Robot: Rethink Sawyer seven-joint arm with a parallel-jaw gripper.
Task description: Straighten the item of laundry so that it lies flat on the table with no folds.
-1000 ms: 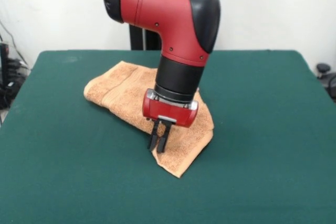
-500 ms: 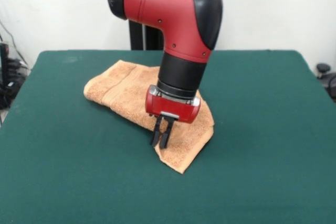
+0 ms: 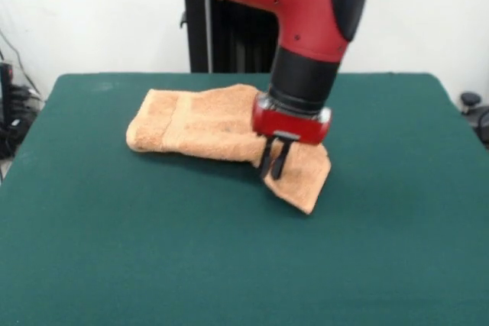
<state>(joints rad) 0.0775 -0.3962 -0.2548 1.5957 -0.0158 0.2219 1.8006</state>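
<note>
Pinching the towel edge, your gripper was clenched on the cloth at its 5 o'clock end, probably to drag a fold open. Towel lay bunched and folded just past the table's centre, toward 12 o'clock, not flat.

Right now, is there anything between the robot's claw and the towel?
No. In the front view the gripper is pinching the towel near its lower edge, with nothing in between.
</note>
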